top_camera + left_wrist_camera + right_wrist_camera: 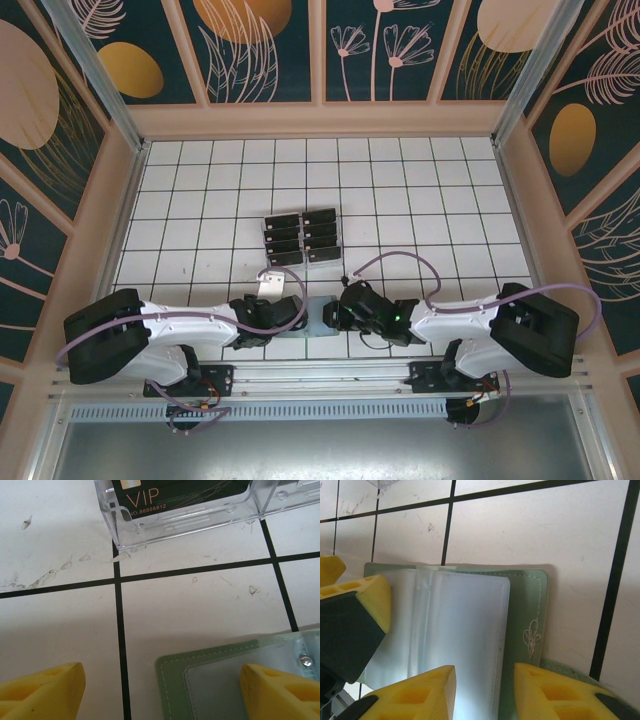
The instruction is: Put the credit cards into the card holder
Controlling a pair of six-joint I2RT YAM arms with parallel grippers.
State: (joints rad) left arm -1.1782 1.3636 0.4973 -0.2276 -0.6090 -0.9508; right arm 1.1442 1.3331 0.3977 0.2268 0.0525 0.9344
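Observation:
The sage-green card holder (pixel 318 322) lies open on the tiles at the near edge, between both grippers. Its corner (pixel 210 680) sits between the wide-apart yellow fingers of my open left gripper (pixel 160 695), one finger over it and the other on bare tile. My right gripper (pixel 485 695) hovers at the holder's right side, jaws partly apart over the edge where the clear inner sleeve (pixel 460 630) meets the green cover (pixel 525 605), and nothing is held between them. Several black credit cards (pixel 300 235) stand in a clear rack; one marked VIP (pixel 175 492) faces the left wrist.
The clear slotted rack (pixel 190 525) stands about one tile beyond the holder. Bare tile lies just in front of the rack. The left gripper's finger (pixel 355 610) crowds the holder's left side. Wooden walls (pixel 130 200) ring the tiled floor.

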